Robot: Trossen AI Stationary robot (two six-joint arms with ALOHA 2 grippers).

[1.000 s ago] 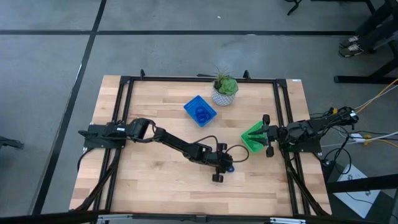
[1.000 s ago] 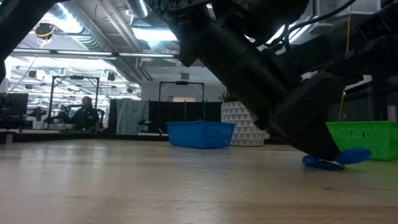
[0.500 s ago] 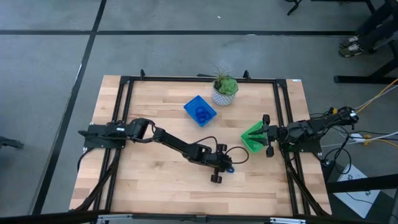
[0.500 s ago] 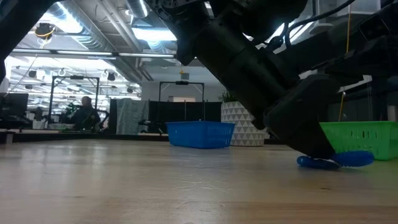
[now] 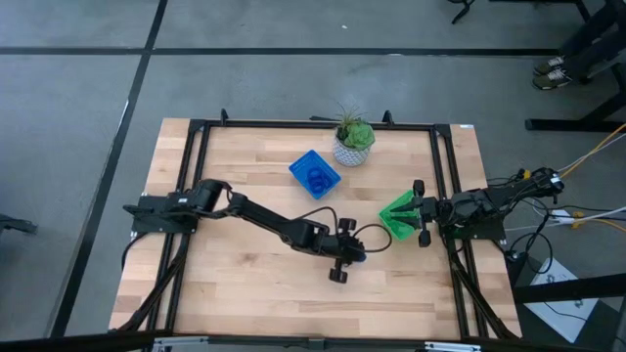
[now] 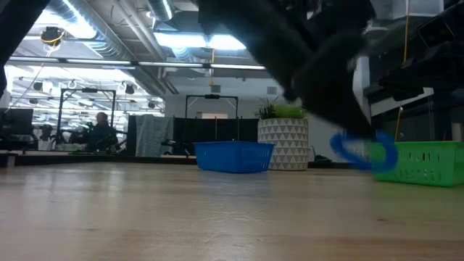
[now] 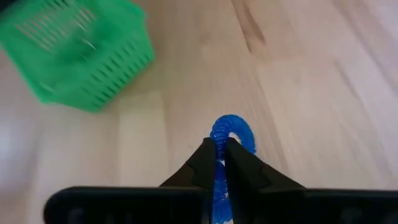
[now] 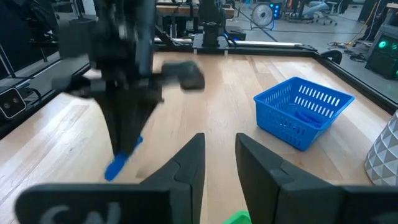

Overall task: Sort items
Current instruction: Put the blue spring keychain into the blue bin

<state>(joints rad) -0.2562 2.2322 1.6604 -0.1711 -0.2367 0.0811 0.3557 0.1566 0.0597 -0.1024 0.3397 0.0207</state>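
- The left gripper (image 7: pixel 219 163) is pinching a small thin blue loop-shaped ring (image 7: pixel 229 134) between its closed fingers and holding it clear of the light wooden worktop (image 5: pixel 245 284), near the middle and towards the right.
- The grip is taking only one edge of the ring, so most of the loop is hanging free beyond the fingertips; a quick swing could be enough to make it slip or twist out.
- The square blue plastic mesh tray (image 5: pixel 314 174), already holding blue rings, is sitting farther back on the worktop, well apart from the gripper, so the carry looks long enough for a drop to matter.
- The green plastic mesh tray (image 5: pixel 399 216) is lying nearer, to the right; a release there would be putting a blue ring in the wrong colour.
- The right gripper (image 8: pixel 219 163) is waiting at the right edge, just beside the green tray, its fingers standing narrowly apart and holding nothing; a wide sweep by the left arm could be bringing the two arms close.
- The white patterned pot with a green plant (image 5: pixel 352 145) is standing just beyond the blue tray, so an overshoot could be nudging it.
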